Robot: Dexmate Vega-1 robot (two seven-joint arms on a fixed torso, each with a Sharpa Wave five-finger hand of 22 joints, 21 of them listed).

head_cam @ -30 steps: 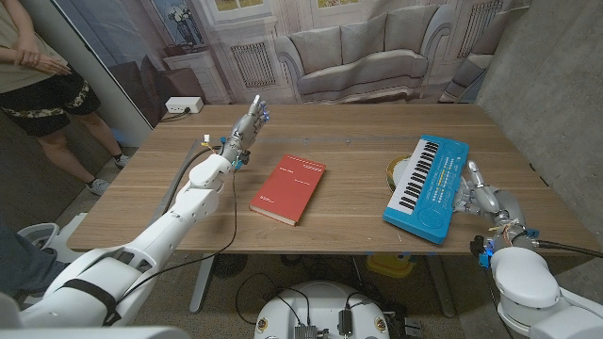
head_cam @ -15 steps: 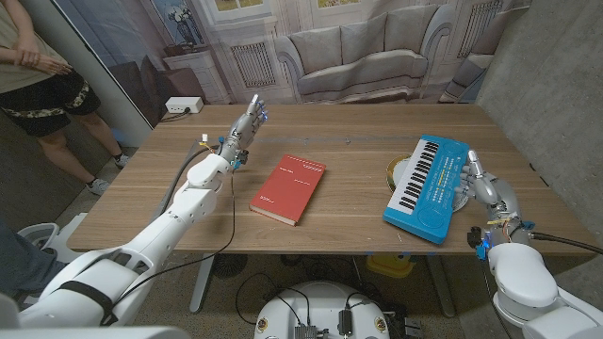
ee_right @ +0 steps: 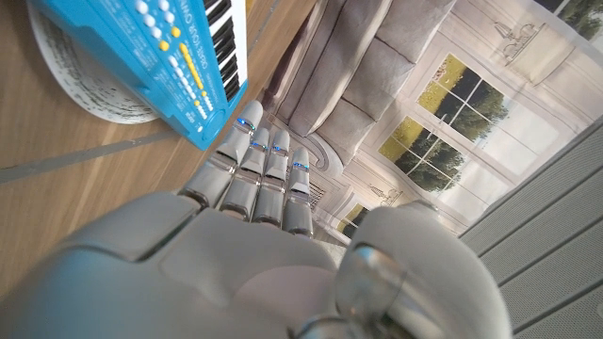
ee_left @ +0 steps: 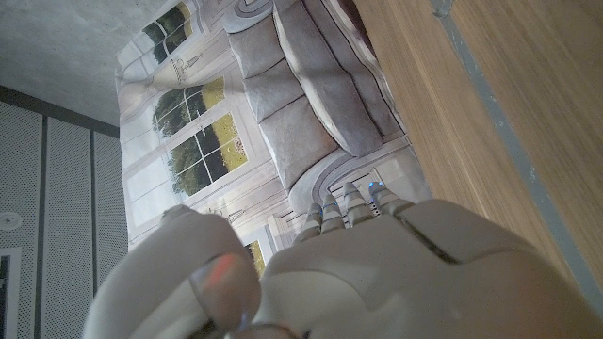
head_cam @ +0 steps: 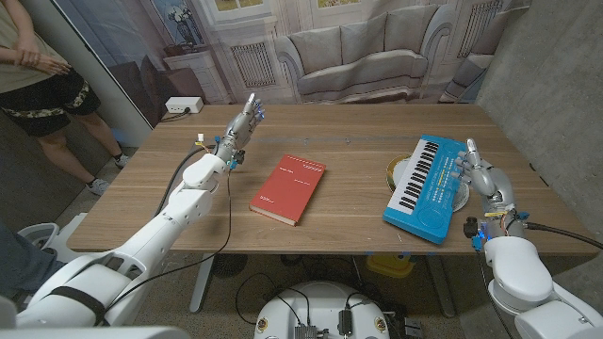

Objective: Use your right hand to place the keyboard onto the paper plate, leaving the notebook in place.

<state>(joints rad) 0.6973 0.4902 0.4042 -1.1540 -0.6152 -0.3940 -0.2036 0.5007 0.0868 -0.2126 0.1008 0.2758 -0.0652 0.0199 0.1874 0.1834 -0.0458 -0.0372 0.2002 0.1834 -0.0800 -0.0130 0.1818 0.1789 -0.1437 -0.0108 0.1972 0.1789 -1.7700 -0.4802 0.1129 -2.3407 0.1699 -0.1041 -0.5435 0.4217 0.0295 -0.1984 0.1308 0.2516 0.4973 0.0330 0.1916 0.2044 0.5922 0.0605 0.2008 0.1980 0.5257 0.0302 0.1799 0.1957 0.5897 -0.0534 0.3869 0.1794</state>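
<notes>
Since a second ago, our right robot hand (head_cam: pixel 482 177) has risen from beside the middle of the keyboard's right edge to farther up along it, and the keyboard itself has not shifted. Now this robot hand stands upright beside the blue keyboard with fingers straight and held together, gripping nothing; from the head view we cannot tell whether it touches the keyboard's edge. In the right wrist view the fingers (ee_right: pixel 256 174) reach toward the keyboard's end, which overhangs the plate.

Outward from there, the keyboard lies at a slant with its middle resting on the paper plate (head_cam: pixel 397 172), a patterned rim showing to its left and right. Its near end sits on the wooden worktop (head_cam: pixel 349 221) close to the front edge.

Well apart, near the middle of the worktop, lies the red notebook (head_cam: pixel 288 189), closed and angled.

Our left robot hand (head_cam: pixel 245 122) is raised over the far left part of the worktop, fingers extended, holding nothing.

A person (head_cam: pixel 38 71) stands beyond the worktop's left end.
</notes>
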